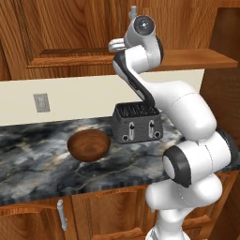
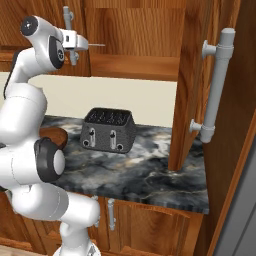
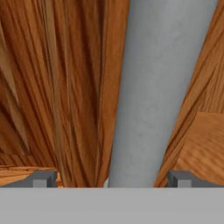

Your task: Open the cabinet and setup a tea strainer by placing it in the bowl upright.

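1. Cabinet (image 2: pixel 145 35) across top of right base view; right door (image 2: pixel 192 85) swung open, its bar handle (image 2: pixel 216 85) at right.
2. Bowl (image 1: pixel 89 145) centre-left on counter (image 1: pixel 33 159), beside toaster (image 1: pixel 137 123).
3. Gripper (image 3: pixel 111 179) jaws apart, straddling grey left handle (image 3: pixel 153 92), upper centre of left base view.

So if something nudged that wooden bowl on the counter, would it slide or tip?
The bowl looks wide, shallow and low, so it would probably slide on the smooth marble-look counter rather than tip. It sits upright and looks empty, so likely light. Being wood, it probably wouldn't crack.
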Available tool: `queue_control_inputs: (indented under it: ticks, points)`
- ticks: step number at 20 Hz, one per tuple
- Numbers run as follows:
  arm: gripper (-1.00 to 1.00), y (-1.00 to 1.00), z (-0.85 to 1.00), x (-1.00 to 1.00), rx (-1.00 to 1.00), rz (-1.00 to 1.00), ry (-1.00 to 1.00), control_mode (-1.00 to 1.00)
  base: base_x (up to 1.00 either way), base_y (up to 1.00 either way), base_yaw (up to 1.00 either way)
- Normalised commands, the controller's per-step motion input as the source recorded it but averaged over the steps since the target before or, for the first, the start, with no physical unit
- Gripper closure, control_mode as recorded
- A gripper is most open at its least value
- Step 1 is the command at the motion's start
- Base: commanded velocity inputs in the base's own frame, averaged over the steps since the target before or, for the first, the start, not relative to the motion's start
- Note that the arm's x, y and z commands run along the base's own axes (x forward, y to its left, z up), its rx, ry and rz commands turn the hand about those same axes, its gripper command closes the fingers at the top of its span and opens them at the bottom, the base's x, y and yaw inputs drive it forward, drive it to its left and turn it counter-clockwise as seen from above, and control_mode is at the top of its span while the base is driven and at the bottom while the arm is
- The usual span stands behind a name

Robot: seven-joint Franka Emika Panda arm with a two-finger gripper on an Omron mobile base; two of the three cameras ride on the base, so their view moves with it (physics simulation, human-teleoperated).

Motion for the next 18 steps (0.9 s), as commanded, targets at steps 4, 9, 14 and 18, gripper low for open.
queue_control_inputs:
  ticks: [4,9,14,18]
  points:
    - [-1.00,-0.02,-0.11,0.42,0.00,0.00,-0.03,-1.00,0.00,0.00,0.00]
    - [1.00,-0.01,-0.05,0.31,0.00,0.00,-0.02,-1.00,0.00,0.00,0.00]
    - [1.00,0.00,0.00,0.24,0.00,0.00,0.00,-1.00,0.00,0.00,0.00]
    - [1.00,0.00,-0.01,0.22,0.00,0.00,0.00,-1.00,0.00,0.00,0.00]
